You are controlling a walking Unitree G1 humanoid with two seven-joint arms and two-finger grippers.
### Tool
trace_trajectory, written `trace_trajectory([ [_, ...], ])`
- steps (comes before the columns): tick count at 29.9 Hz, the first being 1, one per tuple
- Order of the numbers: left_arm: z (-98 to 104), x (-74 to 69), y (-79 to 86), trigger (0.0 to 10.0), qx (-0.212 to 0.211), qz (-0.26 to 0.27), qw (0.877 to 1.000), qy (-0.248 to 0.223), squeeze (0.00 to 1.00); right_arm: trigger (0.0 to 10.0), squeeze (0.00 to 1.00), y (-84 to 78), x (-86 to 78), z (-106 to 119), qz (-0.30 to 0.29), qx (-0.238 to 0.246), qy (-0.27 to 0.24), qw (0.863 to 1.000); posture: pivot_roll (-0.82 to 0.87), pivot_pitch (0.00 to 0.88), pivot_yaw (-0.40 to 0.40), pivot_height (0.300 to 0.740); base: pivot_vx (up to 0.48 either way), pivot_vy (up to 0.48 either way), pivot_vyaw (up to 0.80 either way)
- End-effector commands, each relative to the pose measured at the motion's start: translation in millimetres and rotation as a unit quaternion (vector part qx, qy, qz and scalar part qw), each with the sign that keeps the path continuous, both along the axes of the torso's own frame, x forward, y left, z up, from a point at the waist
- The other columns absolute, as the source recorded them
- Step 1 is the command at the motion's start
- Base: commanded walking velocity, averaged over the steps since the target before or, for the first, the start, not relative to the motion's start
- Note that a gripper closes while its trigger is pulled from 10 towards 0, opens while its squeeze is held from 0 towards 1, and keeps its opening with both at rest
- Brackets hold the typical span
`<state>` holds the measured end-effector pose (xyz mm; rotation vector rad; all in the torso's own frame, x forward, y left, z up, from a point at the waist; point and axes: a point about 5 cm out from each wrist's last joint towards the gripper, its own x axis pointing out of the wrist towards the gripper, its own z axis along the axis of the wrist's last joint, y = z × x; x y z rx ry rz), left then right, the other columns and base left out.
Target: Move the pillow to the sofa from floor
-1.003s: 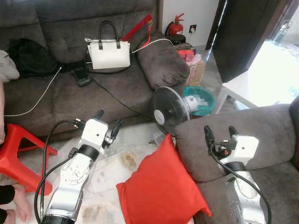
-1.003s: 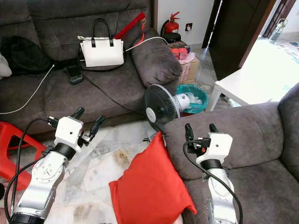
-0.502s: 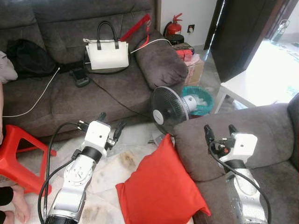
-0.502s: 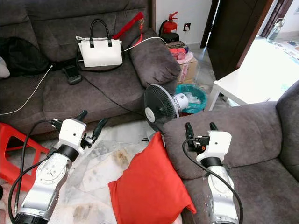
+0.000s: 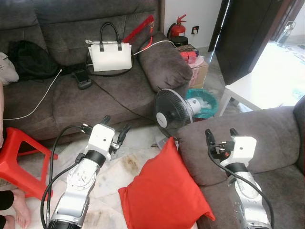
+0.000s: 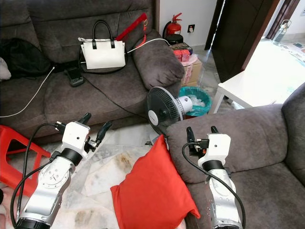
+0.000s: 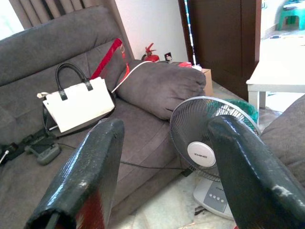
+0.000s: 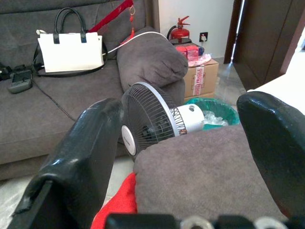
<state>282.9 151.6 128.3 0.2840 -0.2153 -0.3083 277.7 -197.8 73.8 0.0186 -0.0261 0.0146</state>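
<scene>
Grey sofa (image 5: 95, 90) ahead; our left pincer (image 5: 114, 128), spread, has crept toward the red pillow (image 5: 162, 193); right pincer (image 5: 219, 136) spread, still waiting.

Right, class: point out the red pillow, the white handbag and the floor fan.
Red pillow (image 5: 162, 191), left eye view, middle of its face.
White handbag (image 5: 110, 57), left eye view, front panel.
Floor fan (image 6: 162, 114), right eye view, grille.
</scene>
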Motion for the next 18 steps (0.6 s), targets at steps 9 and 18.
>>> trace_trajectory([
  [9, -1.5, 0.7, -1.6, 10.0, 0.007, -0.003, 1.0, 0.0, 0.0, 10.0, 0.0, -0.1, -0.9, -0.9, -0.001, -0.002, 0.002, 1.0, 0.08, 0.074, -0.001, 0.641, 0.0, 0.0, 0.0],
  [18, -1.0, 0.6, -0.9, 10.0, 0.008, 0.0, 1.0, 0.0, 0.0, 10.0, 0.0, 2.9, 1.0, 2.9, 0.001, -0.008, -0.01, 1.0, 0.08, 0.083, -0.002, 0.641, 0.0, 0.0, 0.0],
])
